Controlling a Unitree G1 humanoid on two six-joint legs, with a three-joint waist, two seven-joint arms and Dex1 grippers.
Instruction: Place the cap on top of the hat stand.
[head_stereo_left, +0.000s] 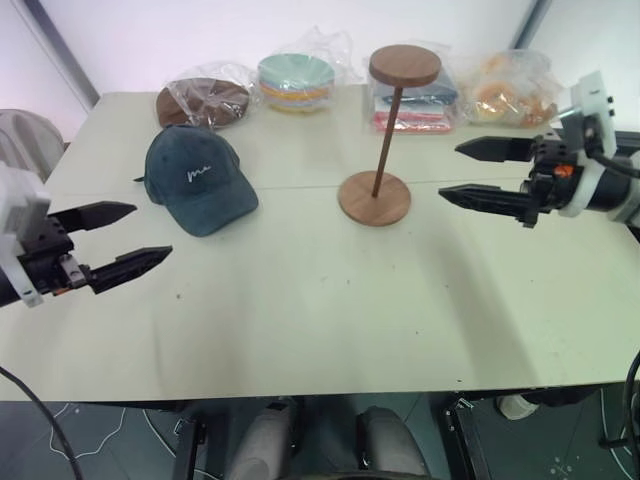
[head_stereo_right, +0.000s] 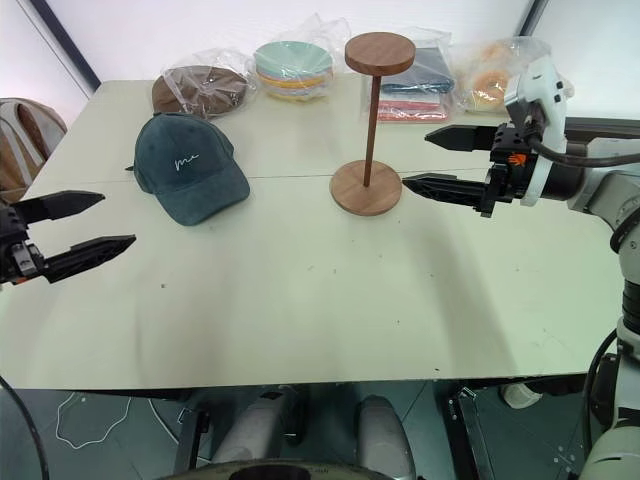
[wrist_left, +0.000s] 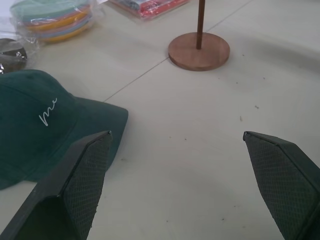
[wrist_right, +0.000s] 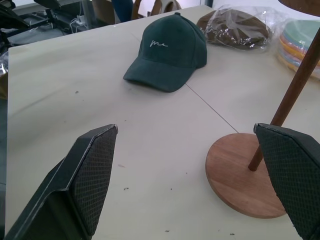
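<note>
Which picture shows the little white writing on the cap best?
The left wrist view: the white writing is largest there. The right wrist view and both eye views show the whole cap, with smaller writing. The left wrist view cuts the cap off at the edge, behind a finger.

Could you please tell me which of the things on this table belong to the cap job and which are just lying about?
For the job:
- cap, lying on the table
- hat stand, upright, top bare
- left hand and right hand, both open

Lying about:
- bagged brown plate
- bagged stack of bowls
- bagged folded cloths
- bagged orange items
</note>
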